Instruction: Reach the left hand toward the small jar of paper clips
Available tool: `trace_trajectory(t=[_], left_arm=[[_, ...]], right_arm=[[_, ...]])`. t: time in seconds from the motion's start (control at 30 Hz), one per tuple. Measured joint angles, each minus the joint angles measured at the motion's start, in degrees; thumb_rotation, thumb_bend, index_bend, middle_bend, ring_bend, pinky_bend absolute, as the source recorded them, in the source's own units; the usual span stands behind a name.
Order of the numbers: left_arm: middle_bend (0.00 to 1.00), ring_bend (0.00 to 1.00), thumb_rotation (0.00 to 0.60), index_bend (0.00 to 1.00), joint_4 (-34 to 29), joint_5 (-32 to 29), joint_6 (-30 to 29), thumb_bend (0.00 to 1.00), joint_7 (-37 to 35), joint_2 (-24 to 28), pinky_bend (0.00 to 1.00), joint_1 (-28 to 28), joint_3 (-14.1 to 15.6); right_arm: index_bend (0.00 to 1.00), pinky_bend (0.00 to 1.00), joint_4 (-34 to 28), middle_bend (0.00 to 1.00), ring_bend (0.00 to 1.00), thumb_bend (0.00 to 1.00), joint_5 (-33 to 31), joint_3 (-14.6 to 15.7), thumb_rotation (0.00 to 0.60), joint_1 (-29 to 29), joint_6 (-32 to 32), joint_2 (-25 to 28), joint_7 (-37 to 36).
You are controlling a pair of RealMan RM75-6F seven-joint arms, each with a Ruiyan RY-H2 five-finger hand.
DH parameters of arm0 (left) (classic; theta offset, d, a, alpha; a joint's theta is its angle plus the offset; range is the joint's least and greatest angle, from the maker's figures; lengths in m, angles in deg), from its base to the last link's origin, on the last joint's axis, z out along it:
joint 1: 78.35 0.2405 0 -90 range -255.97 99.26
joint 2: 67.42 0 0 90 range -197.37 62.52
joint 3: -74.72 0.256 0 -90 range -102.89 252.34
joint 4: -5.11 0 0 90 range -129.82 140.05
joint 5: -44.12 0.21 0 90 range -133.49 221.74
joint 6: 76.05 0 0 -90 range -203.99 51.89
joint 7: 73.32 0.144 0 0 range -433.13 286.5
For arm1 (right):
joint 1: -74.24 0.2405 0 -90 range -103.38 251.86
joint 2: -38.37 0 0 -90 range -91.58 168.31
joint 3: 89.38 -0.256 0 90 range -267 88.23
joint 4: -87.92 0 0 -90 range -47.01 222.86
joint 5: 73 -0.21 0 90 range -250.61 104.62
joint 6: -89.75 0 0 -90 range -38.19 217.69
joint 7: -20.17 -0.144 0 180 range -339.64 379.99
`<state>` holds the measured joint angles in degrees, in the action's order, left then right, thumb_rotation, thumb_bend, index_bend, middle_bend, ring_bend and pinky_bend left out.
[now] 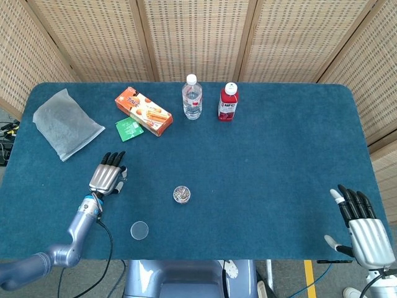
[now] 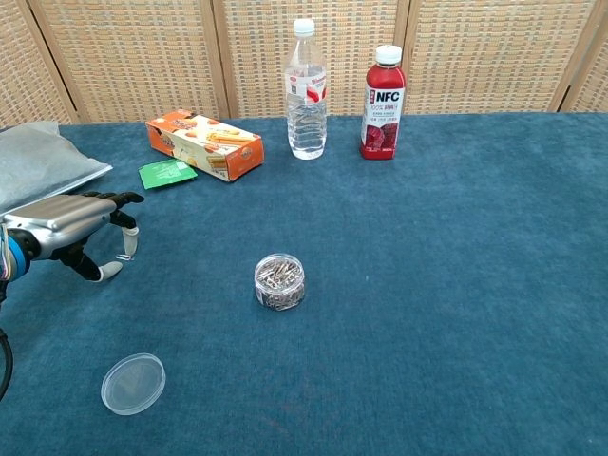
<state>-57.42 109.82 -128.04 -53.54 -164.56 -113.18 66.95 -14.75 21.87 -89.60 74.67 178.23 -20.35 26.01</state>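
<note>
The small clear jar of paper clips [image 1: 182,194] [image 2: 279,281] stands lidless near the middle of the blue table. My left hand [image 1: 107,176] [image 2: 71,226] hovers low over the table to the jar's left, about a hand's length away. Its fingers stretch forward, the thumb hangs below, and nothing is held. My right hand [image 1: 360,220] sits at the table's near right corner with fingers spread and nothing in it; the chest view does not show it.
The jar's clear lid [image 1: 139,230] [image 2: 133,383] lies near the front edge. At the back stand a water bottle [image 1: 192,98], a red NFC bottle [image 1: 227,102], an orange snack box [image 1: 144,111], a green packet [image 1: 129,128] and a grey bag [image 1: 65,123].
</note>
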Motion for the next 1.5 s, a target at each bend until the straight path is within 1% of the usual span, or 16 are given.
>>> trace_trajectory(t=[0.3, 0.6, 0.8, 0.9, 1.0, 1.1, 1.23, 1.3, 1.37, 1.5], left_arm=[[0.0, 0.0, 0.6, 0.89, -0.38, 0.09, -0.85, 0.41, -0.56, 0.76, 0.0, 0.17, -0.23], [0.0, 0.0, 0.6, 0.89, 0.59, 0.41, -1.17, 0.41, -0.36, 0.33, 0.0, -0.07, -0.11], [0.0, 0.0, 0.6, 0.89, -0.95, 1.18, -2.33, 0.41, -0.84, 1.34, 0.0, 0.0, -0.32], [0.0, 0.0, 0.6, 0.89, -3.16, 2.12, -3.52, 0.42, -1.32, 2.48, 0.0, 0.02, -0.61], [0.0, 0.0, 0.6, 0.89, -6.96, 3.71, -4.73, 0.43, -2.2, 4.11, 0.0, -0.13, -0.93], [0.0, 0.0, 0.6, 0.89, -12.49, 6.73, -5.59, 0.43, -3.48, 6.4, 0.0, -0.64, -0.99], [0.0, 0.0, 0.6, 0.89, -21.07, 12.55, -6.77, 0.43, -3.5, 8.81, 0.0, -2.11, -0.9], [0.0, 0.0, 0.6, 0.89, -23.99, 13.78, -6.79, 0.43, -2.18, 9.07, 0.0, -2.91, -0.93], [0.0, 0.0, 0.6, 0.89, -25.74, 13.52, -6.38, 0.43, 0.41, 8.85, 0.0, -3.8, -1.06], [0.0, 0.0, 0.6, 0.89, -27.05, 10.13, -5.09, 0.43, 6.94, 7.24, 0.0, -5.55, -1.66]], right_arm=[[0.0, 0.0, 0.01, 0.0, 0.0, 0.0, 0.01, 0.11, 0.6, 0.11, -0.12, 0.07, -0.13], [0.0, 0.0, -0.03, 0.0, 0.0, 0.0, -0.1, 0.15, 0.6, 0.18, -0.19, 0.21, -0.35], [0.0, 0.0, -0.04, 0.0, 0.0, 0.0, 0.11, 0.24, 0.6, 0.14, 0.0, 0.29, -0.48], [0.0, 0.0, -0.11, 0.0, 0.0, 0.0, 0.2, 0.27, 0.6, 0.09, 0.15, 0.33, -0.46], [0.0, 0.0, -0.15, 0.0, 0.0, 0.0, 0.23, 0.28, 0.6, 0.08, 0.22, 0.36, -0.47], [0.0, 0.0, -0.16, 0.0, 0.0, 0.0, 0.34, 0.34, 0.6, 0.06, 0.27, 0.38, -0.48], [0.0, 0.0, -0.18, 0.0, 0.0, 0.0, 0.44, 0.42, 0.6, 0.03, 0.33, 0.42, -0.52], [0.0, 0.0, -0.17, 0.0, 0.0, 0.0, 0.48, 0.42, 0.6, -0.01, 0.47, 0.49, -0.71], [0.0, 0.0, -0.11, 0.0, 0.0, 0.0, 0.48, 0.39, 0.6, -0.04, 0.6, 0.59, -1.05], [0.0, 0.0, 0.12, 0.0, 0.0, 0.0, 0.14, 0.31, 0.6, 0.04, 0.45, 0.82, -1.86]])
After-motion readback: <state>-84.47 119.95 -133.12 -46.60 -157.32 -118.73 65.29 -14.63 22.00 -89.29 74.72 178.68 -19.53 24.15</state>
